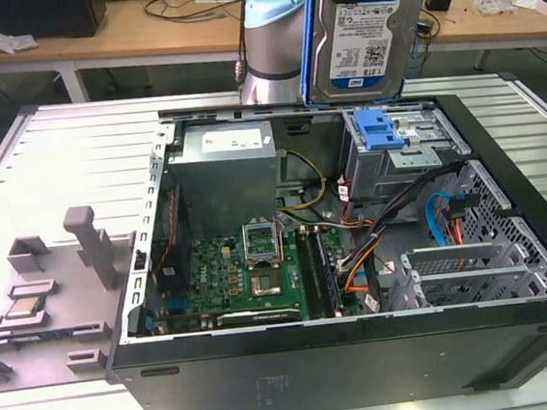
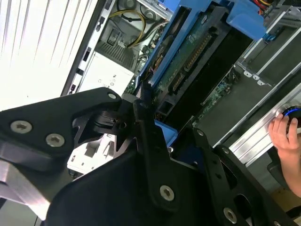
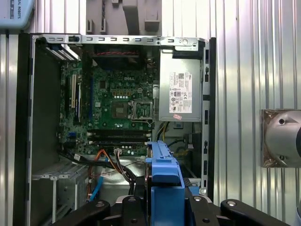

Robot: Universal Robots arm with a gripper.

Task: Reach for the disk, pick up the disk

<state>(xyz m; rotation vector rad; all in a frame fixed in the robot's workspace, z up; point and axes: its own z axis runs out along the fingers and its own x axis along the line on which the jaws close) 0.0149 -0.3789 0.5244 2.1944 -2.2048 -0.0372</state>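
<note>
Already past the reach: in the exterior view we see the disk point(image 1: 363, 32) up in the air, hanging upright above the back of the open case point(image 1: 365, 351), which sits on the tabletop point(image 1: 56, 158). It is clear of the bay point(image 1: 419, 152) below and touches nothing down there. Its label faces the exterior camera, with the blue bracket along its edges. The arm point(image 1: 271, 31) is just beside it on the exterior view's left. We judge the reach done and the pick-up done or very nearly so; nothing else of the task looks left.

Claw point(image 3: 164, 205): in the first wrist view the disk is edge-on, its blue bracket poking out between the black links on either side. We read the claw as pinched on the disk, gap only as wide as the disk is thick. The actual pad contact is hidden behind the links, so the grip is our judgement from the disk hanging free. In the second wrist view a hand point(image 2: 287, 134) shows beside the case, well apart from the claw.
</note>
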